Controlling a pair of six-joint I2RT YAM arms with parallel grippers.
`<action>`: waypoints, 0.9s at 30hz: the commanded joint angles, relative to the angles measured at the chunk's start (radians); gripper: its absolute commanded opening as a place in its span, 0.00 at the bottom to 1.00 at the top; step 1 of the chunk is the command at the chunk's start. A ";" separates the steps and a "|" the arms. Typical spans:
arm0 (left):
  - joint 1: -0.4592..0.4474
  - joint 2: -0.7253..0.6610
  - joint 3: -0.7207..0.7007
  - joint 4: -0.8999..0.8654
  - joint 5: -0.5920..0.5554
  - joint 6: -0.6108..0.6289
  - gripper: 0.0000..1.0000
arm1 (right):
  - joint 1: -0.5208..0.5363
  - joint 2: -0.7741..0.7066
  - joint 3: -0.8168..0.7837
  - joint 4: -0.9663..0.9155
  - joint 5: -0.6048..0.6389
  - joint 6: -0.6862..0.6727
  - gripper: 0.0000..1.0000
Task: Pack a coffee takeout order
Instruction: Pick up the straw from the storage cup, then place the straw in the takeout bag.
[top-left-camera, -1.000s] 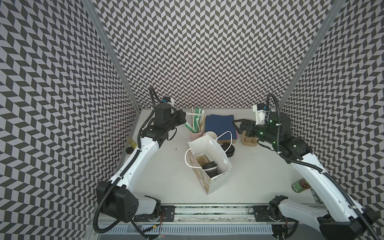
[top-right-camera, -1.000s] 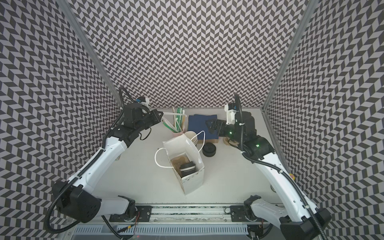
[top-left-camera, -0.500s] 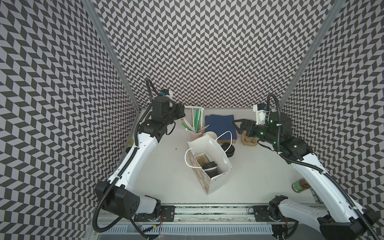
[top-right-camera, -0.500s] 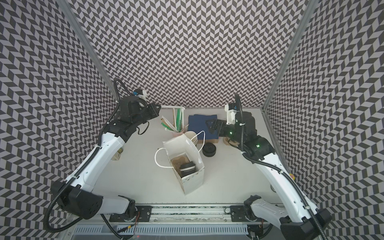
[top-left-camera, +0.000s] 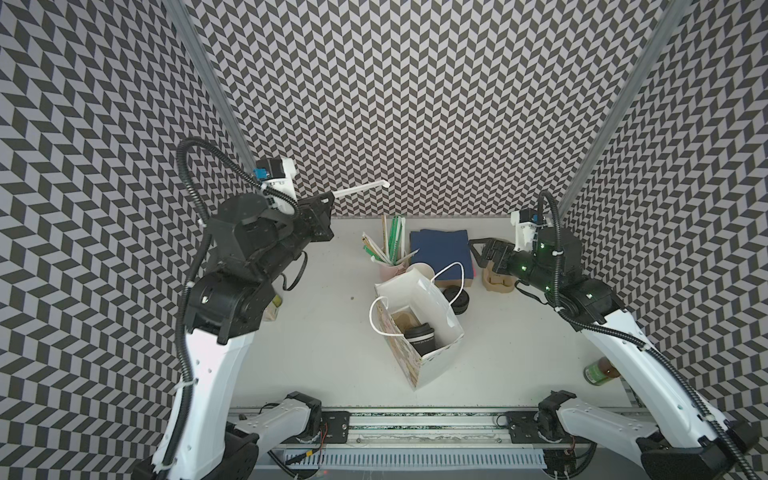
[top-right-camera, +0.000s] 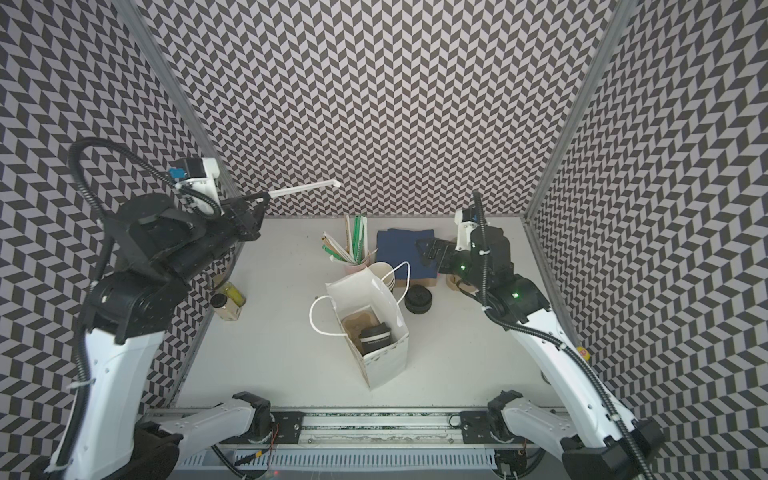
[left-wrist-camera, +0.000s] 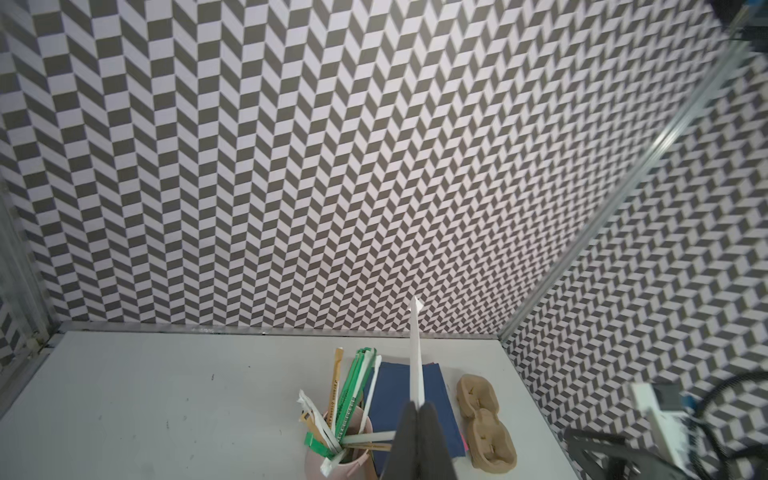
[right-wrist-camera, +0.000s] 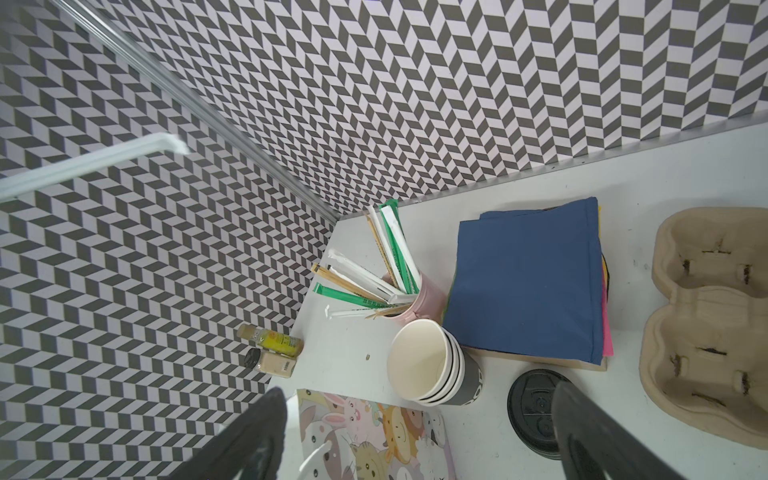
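In both top views the left end effector (top-left-camera: 328, 198) is raised near the back wall, closed on one end of a white wrapped straw (top-left-camera: 361, 188) that juts out level above the table (top-left-camera: 324, 340). The right end effector (top-left-camera: 478, 253) hangs with jaws spread at the edge of the navy napkin (top-left-camera: 440, 249), which lies on its pile at the back. The lidded cup (top-left-camera: 419, 334) sits in the carrier (top-left-camera: 403, 321) inside the open paper bag (top-left-camera: 434, 293). The left wrist view shows the fingers (left-wrist-camera: 405, 440) pressed together on the straw's end, so the grip is short. I judge the straw could pivot or slip on the way to the bag. Its free tip could also catch a handle loop or the rim and tip the light bag, cup included. In the right wrist view the wide-set fingers (right-wrist-camera: 590, 440) frame the stack of lidless cups (right-wrist-camera: 424, 361) and the loose lids (right-wrist-camera: 536, 411). Pink and yellow sheets peek from under the navy one, so a deep pinch may lift several. If both arms make for the bag's mouth together, they could collide.
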 joint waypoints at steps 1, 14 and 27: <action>-0.066 -0.089 -0.082 -0.112 0.014 0.065 0.00 | -0.004 -0.008 -0.079 0.097 0.004 0.067 0.98; -0.251 -0.095 -0.037 -0.369 -0.205 -0.034 0.00 | -0.003 0.174 0.059 0.069 0.160 -0.006 1.00; -0.362 0.096 0.246 -0.596 0.040 -0.068 0.00 | -0.004 0.266 0.148 -0.023 0.177 -0.044 1.00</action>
